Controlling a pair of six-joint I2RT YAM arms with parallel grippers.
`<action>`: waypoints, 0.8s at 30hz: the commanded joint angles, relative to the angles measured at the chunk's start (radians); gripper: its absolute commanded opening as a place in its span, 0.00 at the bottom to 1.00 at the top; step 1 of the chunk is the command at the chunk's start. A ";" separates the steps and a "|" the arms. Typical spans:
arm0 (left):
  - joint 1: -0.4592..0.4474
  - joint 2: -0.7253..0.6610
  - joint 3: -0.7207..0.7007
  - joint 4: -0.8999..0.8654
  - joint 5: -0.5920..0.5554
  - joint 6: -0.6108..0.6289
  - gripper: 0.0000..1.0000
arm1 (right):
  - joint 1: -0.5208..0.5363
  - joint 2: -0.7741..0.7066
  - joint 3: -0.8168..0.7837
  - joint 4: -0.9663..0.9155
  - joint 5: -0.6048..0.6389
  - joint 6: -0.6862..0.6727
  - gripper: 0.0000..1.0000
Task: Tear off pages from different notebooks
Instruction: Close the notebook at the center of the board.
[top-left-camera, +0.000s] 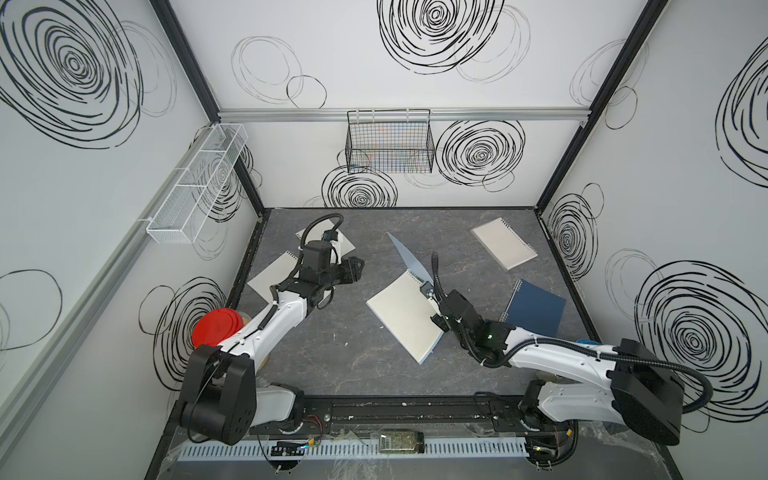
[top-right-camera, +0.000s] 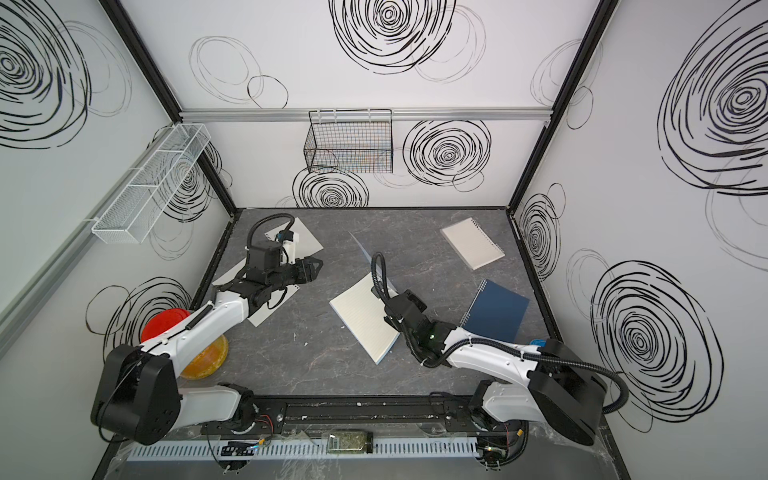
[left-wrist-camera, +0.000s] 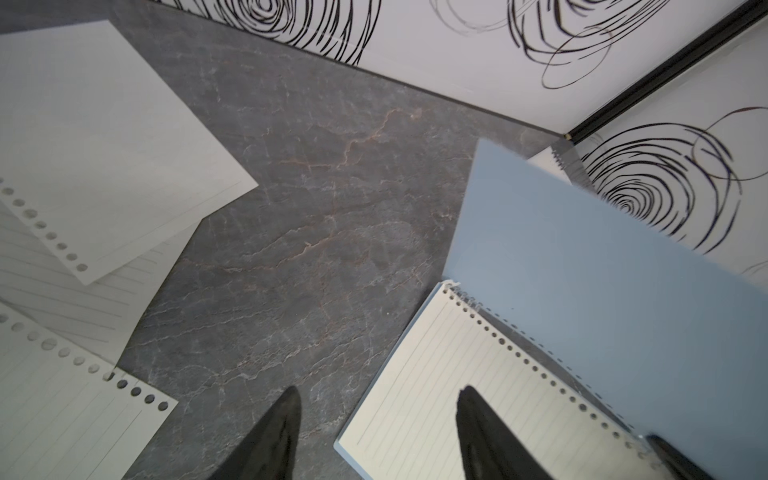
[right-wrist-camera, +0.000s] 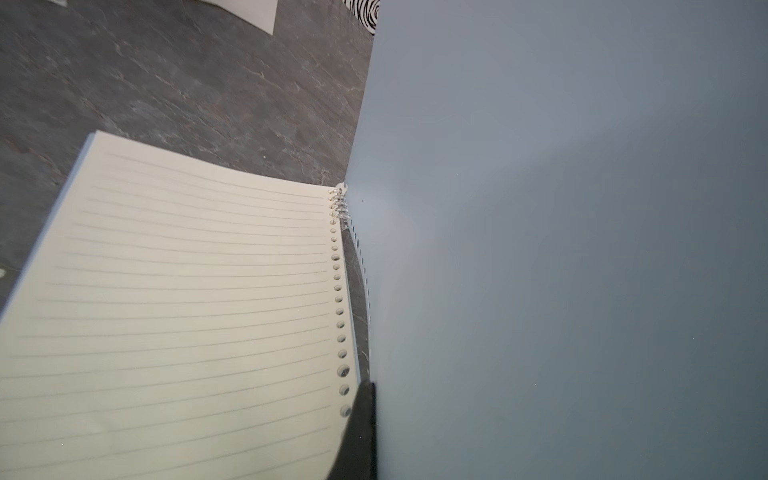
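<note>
Black scribbled spirals on white walls (top-left-camera: 353, 83); grey veined tabletop (top-left-camera: 332, 353); cream ruled paper (top-left-camera: 405, 320) under a pale-blue cover (top-left-camera: 409, 259) at centre; navy notebook (top-left-camera: 538, 309) at right; red lid (top-left-camera: 216, 328) near left.

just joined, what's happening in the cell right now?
The right gripper is shut on the light-blue cover, holding it raised off the open notebook. The left gripper is open, holding nothing, above the table between that notebook and the loose pages. The clear-covered notebook and navy notebook lie closed.
</note>
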 joint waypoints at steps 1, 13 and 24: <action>-0.017 -0.054 0.005 0.006 0.058 -0.060 0.68 | 0.030 0.052 0.035 0.077 0.131 -0.063 0.00; -0.191 -0.031 -0.026 0.210 0.174 -0.226 0.77 | 0.097 0.176 0.027 0.211 0.245 -0.133 0.00; -0.244 0.072 0.004 0.273 0.182 -0.264 0.80 | 0.123 0.192 0.009 0.225 0.250 -0.111 0.00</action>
